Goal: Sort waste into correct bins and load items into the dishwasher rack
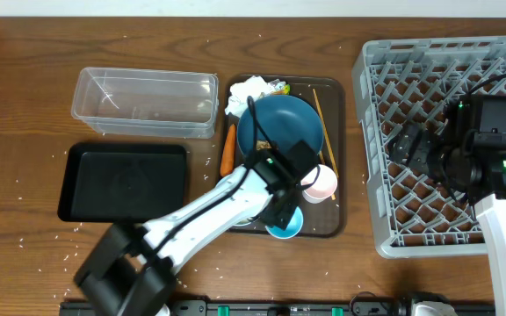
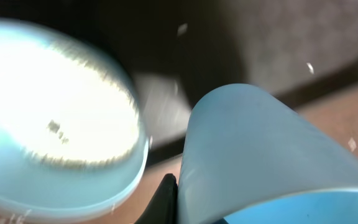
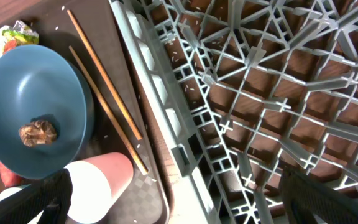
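Note:
On the brown serving tray (image 1: 336,132) lie the dark-blue bowl (image 1: 279,123) with a brown food scrap (image 3: 38,132), the napkin with its wrapper (image 1: 251,89), the carrot (image 1: 228,149), the chopsticks (image 1: 324,132) and the white-and-pink cup (image 1: 321,184). My left gripper (image 1: 286,211) is at the tray's front edge. One of its fingers (image 2: 166,193) presses on the outer wall of the light-blue cup (image 2: 260,155); the other finger is hidden. The light-blue bowl (image 2: 55,124) is blurred beside it. My right gripper (image 3: 185,208) is open and empty over the left wall of the dishwasher rack (image 1: 451,211).
The clear tub (image 1: 148,101) stands at the back left and the black tray (image 1: 123,182) in front of it. Rice grains are scattered on the wooden table and in the rack. My left arm reaches across the table's front middle.

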`<state>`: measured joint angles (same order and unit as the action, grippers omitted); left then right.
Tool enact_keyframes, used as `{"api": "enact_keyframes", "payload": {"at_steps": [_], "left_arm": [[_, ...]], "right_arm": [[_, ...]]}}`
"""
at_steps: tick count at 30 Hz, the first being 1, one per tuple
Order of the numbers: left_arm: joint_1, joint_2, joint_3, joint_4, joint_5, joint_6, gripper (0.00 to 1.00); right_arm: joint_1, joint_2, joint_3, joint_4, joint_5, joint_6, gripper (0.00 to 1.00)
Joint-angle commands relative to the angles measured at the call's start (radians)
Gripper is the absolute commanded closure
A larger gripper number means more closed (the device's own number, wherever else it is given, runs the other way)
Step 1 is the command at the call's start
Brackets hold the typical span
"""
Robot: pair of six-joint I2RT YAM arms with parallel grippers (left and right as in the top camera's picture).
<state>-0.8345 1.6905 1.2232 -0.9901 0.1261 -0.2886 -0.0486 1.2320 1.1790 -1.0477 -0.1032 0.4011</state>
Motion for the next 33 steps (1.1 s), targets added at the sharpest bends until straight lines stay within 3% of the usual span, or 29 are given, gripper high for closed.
{"api": "enact_keyframes", "payload": {"at_steps": [1,5,10,15,24,31,33], "left_arm": [[0.032,-0.121,0.072,-0.052,-0.004,0.007,0.94],[0.126,-0.267,0.080,-0.035,0.031,0.014,0.94],[0.317,-0.402,0.080,0.107,0.473,0.116,0.94],[0.432,-0.425,0.080,0.231,0.850,0.116,0.94],[0.455,-0.424,0.080,0.357,1.107,0.103,0.94],[0.455,-0.424,0.080,0.376,1.109,0.089,0.94],[0.455,-0.424,0.080,0.380,1.108,0.089,0.94]], "right_arm": [[-0.003,-0.009,0.018,0.001,0.010,-0.017,0.01],[-0.002,-0.009,0.018,0.012,-0.103,-0.085,0.01],[-0.002,-0.009,0.018,0.074,-0.862,-0.554,0.09],[0.023,-0.009,0.018,0.192,-1.369,-0.676,0.11],[0.145,-0.009,0.018,0.359,-1.453,-0.648,0.12],[0.260,-0.009,0.018,0.444,-1.378,-0.588,0.30],[0.281,-0.009,0.018,0.462,-1.353,-0.568,0.42]]}}
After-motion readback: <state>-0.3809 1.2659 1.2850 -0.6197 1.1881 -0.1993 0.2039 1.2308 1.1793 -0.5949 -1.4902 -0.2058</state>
